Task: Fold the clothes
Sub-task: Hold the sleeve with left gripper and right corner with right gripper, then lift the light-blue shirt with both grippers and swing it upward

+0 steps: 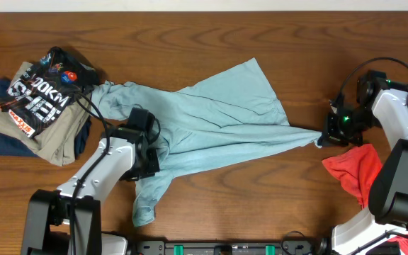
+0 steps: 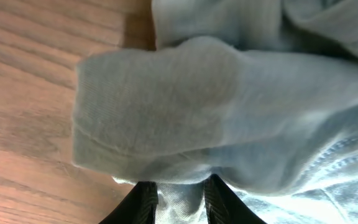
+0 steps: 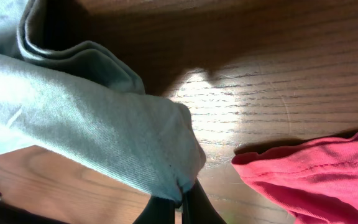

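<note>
Overhead view shows the pale blue-grey T-shirt (image 1: 218, 117) lying wrinkled in the middle of the desk (image 1: 211, 32), drawn out to a thin point at its right side. The right fingers (image 3: 160, 213) are clenched on this point, as the right wrist view shows. The coral-red garment (image 1: 353, 173) lies on the wood just beside them. The left fingers (image 2: 143, 204) stand over the shirt's left part. A fold of fabric sits between them, but they are still part open, not yet grasping it, though this view is very close and partly blurred. A pile of folded clothes (image 1: 37, 106) rests at the far left, just beside the shirt's left end.
</note>
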Available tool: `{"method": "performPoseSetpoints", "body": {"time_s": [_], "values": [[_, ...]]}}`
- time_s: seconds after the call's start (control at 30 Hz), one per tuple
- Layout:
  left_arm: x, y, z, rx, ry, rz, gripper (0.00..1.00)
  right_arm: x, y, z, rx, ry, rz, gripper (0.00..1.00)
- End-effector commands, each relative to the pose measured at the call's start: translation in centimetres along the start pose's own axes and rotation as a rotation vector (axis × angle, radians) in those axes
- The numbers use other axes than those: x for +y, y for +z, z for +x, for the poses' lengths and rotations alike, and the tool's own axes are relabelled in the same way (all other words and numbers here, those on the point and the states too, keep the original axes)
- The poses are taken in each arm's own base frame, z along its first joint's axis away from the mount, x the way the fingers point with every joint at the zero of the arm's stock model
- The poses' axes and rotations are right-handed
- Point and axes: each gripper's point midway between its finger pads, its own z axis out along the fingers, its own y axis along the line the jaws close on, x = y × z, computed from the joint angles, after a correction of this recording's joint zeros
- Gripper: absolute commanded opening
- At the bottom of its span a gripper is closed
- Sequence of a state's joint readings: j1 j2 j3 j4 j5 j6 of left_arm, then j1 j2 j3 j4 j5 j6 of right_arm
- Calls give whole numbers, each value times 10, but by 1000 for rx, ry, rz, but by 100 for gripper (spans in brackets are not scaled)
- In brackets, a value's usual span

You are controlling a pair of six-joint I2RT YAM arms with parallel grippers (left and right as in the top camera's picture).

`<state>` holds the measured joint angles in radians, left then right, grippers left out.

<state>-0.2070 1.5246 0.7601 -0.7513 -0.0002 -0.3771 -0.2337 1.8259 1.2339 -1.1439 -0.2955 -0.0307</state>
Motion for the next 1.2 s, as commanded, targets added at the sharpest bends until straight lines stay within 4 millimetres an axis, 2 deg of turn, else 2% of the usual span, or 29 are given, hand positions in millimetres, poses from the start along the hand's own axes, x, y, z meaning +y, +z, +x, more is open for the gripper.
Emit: {"method": "performPoseSetpoints", "body": {"time_s": [0.0,0.1,0.2,0.4,0.53,0.67,0.8,0.87,1.0,1.17], "values": [[3,1,2,-6,1,-11,27,4,3,3,13,-26,6,1],[3,1,2,-6,1,-11,19,4,3,3,13,-26,7,1],[1,1,-2,-19,0,-5,6,4,3,3,13,-26,6,1],[-1,-1,-7,-39,-1,4,6,4,3,3,12,-26,6,1],[-3,-26,-12,-26,4,-1,7,10,-2,-1,-7,-27,-28,1],[-5,-83,-24,-56,36,17,6,27,-31,-10,-90,-56,-117,1],[-11,-160,-34,-148,37,91,6,37,-76,-18,-216,-87,-129,1],[-14,-191,-39,-213,36,133,6,42,-99,-19,-276,-107,-124,1],[-13,-251,-47,-368,28,201,6,50,-147,-15,-392,-143,-99,1],[-2,-314,-50,-553,-7,274,6,58,-205,-4,-536,-169,-79,1]]}}
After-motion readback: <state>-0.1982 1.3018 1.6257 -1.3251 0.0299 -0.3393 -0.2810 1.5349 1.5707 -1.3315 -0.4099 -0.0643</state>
